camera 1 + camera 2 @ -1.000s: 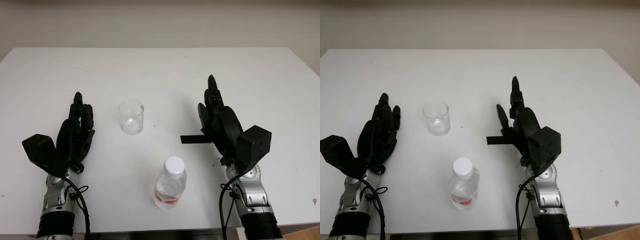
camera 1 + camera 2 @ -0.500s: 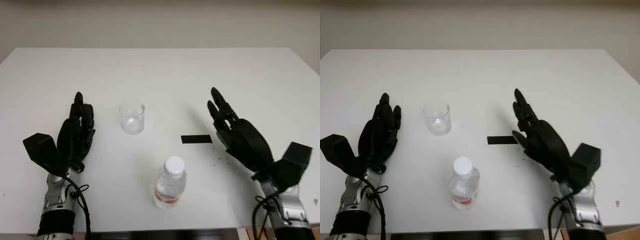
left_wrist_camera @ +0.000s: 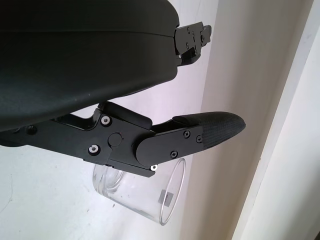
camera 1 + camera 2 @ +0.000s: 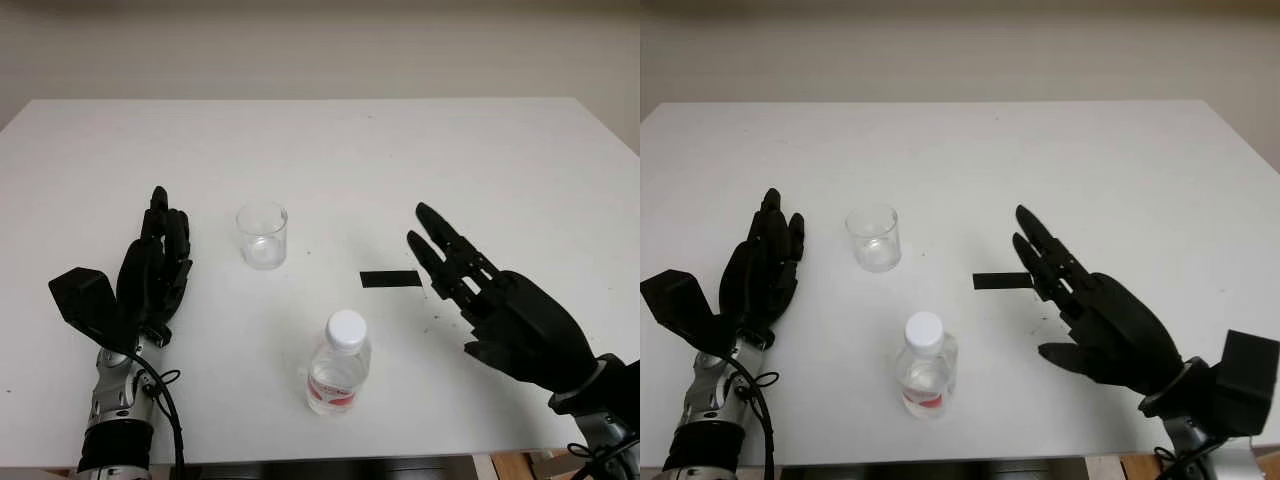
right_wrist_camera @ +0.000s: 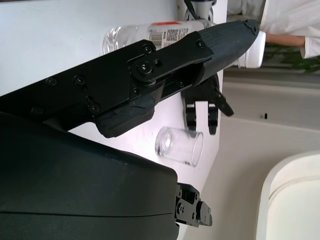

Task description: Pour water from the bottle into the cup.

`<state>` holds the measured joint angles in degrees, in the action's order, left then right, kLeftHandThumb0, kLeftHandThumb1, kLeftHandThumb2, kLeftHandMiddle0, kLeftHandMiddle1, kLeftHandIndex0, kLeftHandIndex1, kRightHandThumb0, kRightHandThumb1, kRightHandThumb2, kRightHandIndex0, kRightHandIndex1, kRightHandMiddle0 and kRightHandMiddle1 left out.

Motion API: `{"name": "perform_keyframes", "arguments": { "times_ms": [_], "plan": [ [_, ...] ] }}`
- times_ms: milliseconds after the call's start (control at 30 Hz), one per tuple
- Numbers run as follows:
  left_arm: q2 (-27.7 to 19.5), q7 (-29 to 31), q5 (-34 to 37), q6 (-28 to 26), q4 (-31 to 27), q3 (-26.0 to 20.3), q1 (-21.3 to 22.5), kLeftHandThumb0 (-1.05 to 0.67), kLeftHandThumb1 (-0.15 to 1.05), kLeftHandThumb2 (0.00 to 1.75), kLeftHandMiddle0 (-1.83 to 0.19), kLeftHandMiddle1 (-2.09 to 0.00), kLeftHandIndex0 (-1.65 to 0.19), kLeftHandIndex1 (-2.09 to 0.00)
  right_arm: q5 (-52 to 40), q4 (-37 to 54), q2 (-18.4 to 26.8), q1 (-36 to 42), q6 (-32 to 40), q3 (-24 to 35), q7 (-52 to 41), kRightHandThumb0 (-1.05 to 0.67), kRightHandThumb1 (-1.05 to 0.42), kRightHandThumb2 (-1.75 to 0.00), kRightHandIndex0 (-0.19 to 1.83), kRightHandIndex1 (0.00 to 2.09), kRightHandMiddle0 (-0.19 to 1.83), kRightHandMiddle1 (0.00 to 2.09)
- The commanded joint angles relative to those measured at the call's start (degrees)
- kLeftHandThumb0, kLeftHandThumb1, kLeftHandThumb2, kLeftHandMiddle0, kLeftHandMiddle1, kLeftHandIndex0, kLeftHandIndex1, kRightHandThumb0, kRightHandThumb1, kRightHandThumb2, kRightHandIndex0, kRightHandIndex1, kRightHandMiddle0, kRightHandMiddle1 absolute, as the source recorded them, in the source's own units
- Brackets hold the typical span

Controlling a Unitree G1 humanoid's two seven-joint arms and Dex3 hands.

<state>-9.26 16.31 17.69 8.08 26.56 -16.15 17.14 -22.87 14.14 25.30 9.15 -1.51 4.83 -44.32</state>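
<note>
One capped bottle (image 4: 340, 366) stands upright near the front edge of the white counter (image 4: 320, 140), just left of the right hand (image 4: 500, 300), which hovers open and holds nothing, palm turned toward the bottle. One empty clear cup (image 4: 262, 234) sits farther back and to the left, beside the left hand (image 4: 150, 275), also open and apart from it. One black strip (image 4: 391, 279) lies between cup and right hand.

Left robot hand (image 4: 150, 275) and right robot hand (image 4: 500, 305) open.
</note>
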Motion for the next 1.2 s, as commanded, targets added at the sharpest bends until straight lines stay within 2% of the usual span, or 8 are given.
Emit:
{"name": "perform_keyframes", "arguments": {
  "times_ms": [0, 100, 267, 467, 833, 1167],
  "plan": [
    [0.3, -0.3, -0.1, -0.7, 0.2, 0.2, -1.1, -0.72, 1.05, 0.60, 0.14, -0.05, 0.18, -0.05, 0.2, 0.3, -0.6, -0.1, 0.4, -1.3, 0.2, -0.99, -0.95, -0.04, -0.19, 0.00, -0.19, 0.00],
    [0.1, -0.4, -0.5, -0.5, -0.1, 0.3, -1.4, -0.72, 1.05, 0.60, 0.14, -0.05, 0.18, -0.05, 0.4, 0.0, -1.7, -0.3, 2.1, -3.4, 1.0, -0.96, -0.93, -0.04, -0.19, 0.00, -0.19, 0.00],
    [-0.1, -0.3, -0.4, -0.2, -0.3, 0.0, -1.9, -0.72, 1.05, 0.60, 0.14, -0.05, 0.18, -0.06, 2.5, -3.3, -4.7, -1.6, -1.6, -6.2, 1.4, -1.00, -0.95, -0.05, -0.19, 0.00, -0.19, 0.00],
    [-0.2, -0.5, -0.6, -0.8, -0.9, 0.0, -2.2, -0.72, 1.05, 0.61, 0.15, -0.05, 0.18, -0.05, 3.1, -4.3, -6.2, -1.5, -2.3, -8.0, 1.7, -0.97, -0.94, -0.05, -0.19, 0.00, -0.19, 0.00],
    [-0.1, -0.5, -0.5, -0.7, -0.6, 0.0, -1.7, -0.71, 1.05, 0.61, 0.15, -0.05, 0.18, -0.05, 3.0, -1.6, -4.3, -1.0, 1.4, -9.3, 0.9, -1.04, -0.94, -0.05, -0.19, 0.00, -0.19, 0.00],
    [0.0, -0.5, -0.6, -0.2, 0.1, 0.1, -1.1, -0.71, 1.05, 0.61, 0.14, -0.06, 0.18, -0.06, 2.9, 1.1, -2.4, -0.8, 3.7, -10.0, 0.2, -1.01, -0.90, -0.05, -0.19, 0.00, -0.19, 0.00]
  ]
}}
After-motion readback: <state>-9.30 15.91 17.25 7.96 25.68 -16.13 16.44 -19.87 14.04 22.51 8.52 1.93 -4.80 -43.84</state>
